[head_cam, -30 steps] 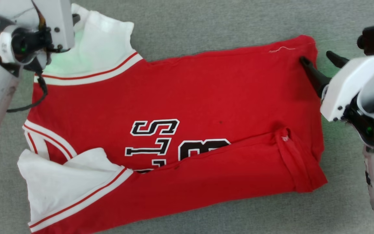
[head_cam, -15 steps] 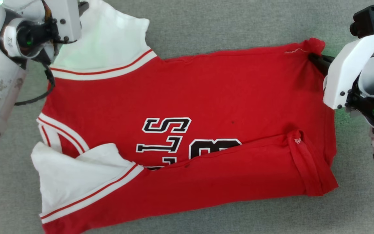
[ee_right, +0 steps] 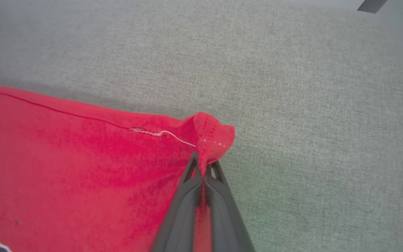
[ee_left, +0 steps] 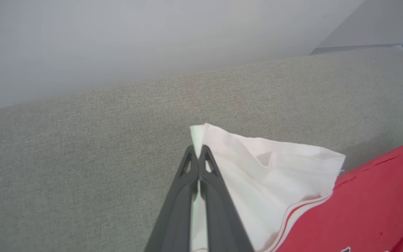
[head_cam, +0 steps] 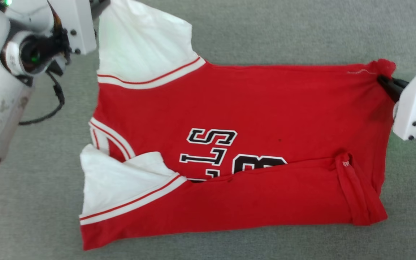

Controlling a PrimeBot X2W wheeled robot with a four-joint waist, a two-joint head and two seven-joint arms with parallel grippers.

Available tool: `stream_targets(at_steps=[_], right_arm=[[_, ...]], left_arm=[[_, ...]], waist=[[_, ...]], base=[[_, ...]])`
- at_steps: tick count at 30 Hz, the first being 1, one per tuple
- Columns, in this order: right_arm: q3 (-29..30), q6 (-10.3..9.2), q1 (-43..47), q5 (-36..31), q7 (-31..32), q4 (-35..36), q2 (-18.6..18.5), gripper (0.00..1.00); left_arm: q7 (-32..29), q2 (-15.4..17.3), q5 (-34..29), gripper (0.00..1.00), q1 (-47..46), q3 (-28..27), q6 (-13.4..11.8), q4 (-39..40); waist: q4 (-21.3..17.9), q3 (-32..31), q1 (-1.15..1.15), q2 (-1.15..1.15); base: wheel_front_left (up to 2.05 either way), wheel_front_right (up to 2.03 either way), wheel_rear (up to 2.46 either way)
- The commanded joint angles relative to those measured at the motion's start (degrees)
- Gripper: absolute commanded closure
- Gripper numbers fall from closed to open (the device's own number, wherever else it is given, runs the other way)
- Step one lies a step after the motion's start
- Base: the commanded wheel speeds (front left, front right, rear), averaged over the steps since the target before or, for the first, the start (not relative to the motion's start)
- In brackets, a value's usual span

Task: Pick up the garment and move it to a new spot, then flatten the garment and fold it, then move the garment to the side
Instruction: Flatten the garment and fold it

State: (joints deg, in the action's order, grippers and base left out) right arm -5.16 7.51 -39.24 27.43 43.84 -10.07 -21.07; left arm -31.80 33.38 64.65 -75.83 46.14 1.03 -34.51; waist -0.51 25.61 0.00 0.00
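Across the middle of the head view you've got the shirt (head_cam: 251,119) lying sideways on the grey cloth surface (head_cam: 265,32), its lower edge folded up over the black lettering (head_cam: 211,137). Your left gripper (ee_left: 198,154) is clamped on the tip of the white sleeve (head_cam: 139,39) at upper left. Your right gripper (ee_right: 205,168) is pinched onto the red hem corner (ee_right: 212,133) at upper right.

Watch those bites: both are thin, right at the fabric's edge, and soft jersey could slide out if you pull the two ends apart too hard. An uneven lift could also spill that lower fold open, or drag the loose near sleeve (head_cam: 121,184) out of line.

The fabric looks limp and matte, with thin red stripes trimming the white sleeves and a stray white thread (ee_right: 159,133) by the hem seam. Underneath it's coarse woven grey, flat and grippy-looking.
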Motion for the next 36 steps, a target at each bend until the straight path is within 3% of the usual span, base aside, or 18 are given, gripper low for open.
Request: stream_targets(at_steps=[1, 9, 18, 24, 27, 33, 34, 35, 36], right_arm=[[0.34, -0.04, 1.85, 0.58, -0.32, 0.97, -0.98, 1.0], [1.09, -0.04, 9.8, 2.68, 0.44, 7.14, -4.69, 1.0], [3.78, -0.04, 20.79, 4.16, 2.66, 14.81, -6.24, 1.0], [5.16, -0.04, 27.3, 4.99, 5.1, 18.16, -5.87, 1.0], [5.4, -0.04, 29.79, 5.34, 6.7, 19.2, -5.13, 1.0], [5.85, -0.04, 31.69, 5.07, 8.08, 19.81, -3.77, 1.0], [5.94, -0.04, 31.66, 5.12, 8.25, 19.78, -3.42, 0.9], [5.93, -0.04, 31.54, 4.92, 8.33, 19.91, -3.29, 0.37], [5.87, -0.04, 31.51, 4.8, 8.39, 20.03, -3.24, 0.0]], left_arm=[[0.26, 0.77, 0.39, 1.0, 1.64, -0.01, -0.09, 1.25], [-0.37, 5.32, 1.13, 1.0, 9.86, 0.76, -4.05, 12.86], [-2.22, 12.72, 3.37, 1.0, 23.08, 1.65, -13.91, 30.47], [-2.32, 15.58, 5.84, 1.0, 31.6, 2.56, -19.81, 39.13], [-2.71, 16.26, 6.96, 1.0, 34.87, 3.26, -21.59, 40.9], [-2.24, 15.95, 8.34, 1.0, 38.0, 3.98, -21.79, 40.72], [-2.53, 15.83, 8.78, 1.0, 38.39, 4.18, -21.53, 40.6], [-2.82, 15.82, 9.06, 1.0, 38.65, 4.24, -21.22, 40.57], [-2.64, 15.78, 9.25, 1.0, 38.79, 4.18, -21.06, 40.54]], waist=[[2.78, -3.21, 0.0, 0.0], [5.68, -7.86, 0.0, 0.0], [7.41, -10.34, 0.0, 0.0], [7.64, -10.57, 0.0, 0.0], [7.57, -10.6, 0.0, 0.0], [7.13, -10.66, 0.0, 0.0], [7.04, -10.79, 0.0, 0.0], [6.94, -10.97, 0.0, 0.0], [6.88, -11.21, 0.0, 0.0]], base=[[0.0, 0.0, 0.0], [0.0, 0.0, 0.0], [0.0, 0.0, 0.0], [0.0, 0.0, 0.0], [0.0, 0.0, 0.0], [0.0, 0.0, 0.0], [0.0, 0.0, 0.0], [0.0, 0.0, 0.0], [0.0, 0.0, 0.0]])
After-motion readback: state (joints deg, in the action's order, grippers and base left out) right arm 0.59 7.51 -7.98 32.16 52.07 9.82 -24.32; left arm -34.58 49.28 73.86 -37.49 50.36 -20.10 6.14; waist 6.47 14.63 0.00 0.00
